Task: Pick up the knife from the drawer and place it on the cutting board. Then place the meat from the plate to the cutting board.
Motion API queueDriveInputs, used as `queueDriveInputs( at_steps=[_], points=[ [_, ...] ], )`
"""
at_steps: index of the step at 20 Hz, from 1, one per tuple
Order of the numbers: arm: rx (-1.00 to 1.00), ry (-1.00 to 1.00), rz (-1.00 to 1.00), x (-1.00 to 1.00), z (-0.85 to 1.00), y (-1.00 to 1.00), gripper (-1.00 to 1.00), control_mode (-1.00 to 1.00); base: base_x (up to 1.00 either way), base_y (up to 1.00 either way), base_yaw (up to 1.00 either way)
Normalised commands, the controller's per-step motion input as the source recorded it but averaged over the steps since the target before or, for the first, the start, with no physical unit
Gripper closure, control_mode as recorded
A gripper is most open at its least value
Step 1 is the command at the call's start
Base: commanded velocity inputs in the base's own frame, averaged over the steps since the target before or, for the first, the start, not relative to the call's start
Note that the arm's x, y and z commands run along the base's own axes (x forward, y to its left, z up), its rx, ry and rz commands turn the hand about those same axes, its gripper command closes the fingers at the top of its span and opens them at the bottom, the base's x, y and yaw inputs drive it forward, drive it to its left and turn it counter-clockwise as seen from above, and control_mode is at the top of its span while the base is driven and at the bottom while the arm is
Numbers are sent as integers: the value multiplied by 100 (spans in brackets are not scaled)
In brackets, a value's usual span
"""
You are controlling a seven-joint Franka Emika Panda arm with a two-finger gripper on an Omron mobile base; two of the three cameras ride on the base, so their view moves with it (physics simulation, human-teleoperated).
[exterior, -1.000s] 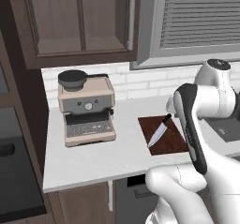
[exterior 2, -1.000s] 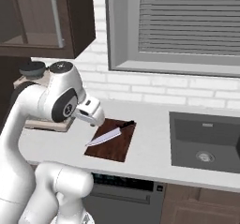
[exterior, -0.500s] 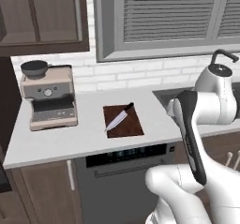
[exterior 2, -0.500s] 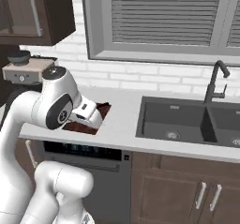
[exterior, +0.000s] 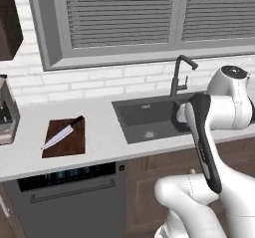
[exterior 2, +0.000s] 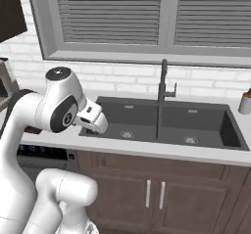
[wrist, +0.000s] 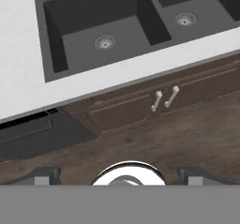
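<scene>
The knife [exterior: 62, 134] lies slantwise on the dark reddish-brown cutting board [exterior: 74, 143], its silver blade pointing to the near left and its dark handle to the far right. The board rests on the white counter, far left of my arm. My gripper [exterior 2: 93, 128] hangs over the counter's front edge at the left basin of the sink, well apart from the board. In the hand view my gripper [wrist: 118, 176] is open, its two dark fingertips [wrist: 44, 176] wide apart with nothing between them. The drawer, the plate and the meat are out of view.
A dark double sink [exterior: 149, 117] [exterior 2: 162, 123] [wrist: 93, 35] with a tall black faucet [exterior 2: 163, 88] is set in the counter. The espresso machine [exterior: 6, 117] stands at the far left. Below are a dishwasher [exterior: 69, 192] and cabinet doors with silver handles [wrist: 164, 99]. A small jar [exterior 2: 245, 103] stands far right.
The whole picture has shifted: the base has driven right along the counter, so board and espresso machine slid left and the sink came into view. The gripper stays open and empty.
</scene>
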Motion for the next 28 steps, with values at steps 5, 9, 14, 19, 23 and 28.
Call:
queueDriveInputs(
  at_steps=[5,9,14,19,23,28],
  points=[
    [0,0,0,0,0,0,-100,100,0,-100,-17],
    [0,0,0,0,0,0,-100,100,12,-94,-23],
    [0,0,0,0,0,0,-100,100,30,-94,-23],
    [0,0,0,0,0,0,-100,100,31,-87,-25],
    [0,0,0,0,0,0,-100,100,65,-30,-26],
    [0,0,0,0,0,0,-100,100,65,-13,-25]
  ],
)
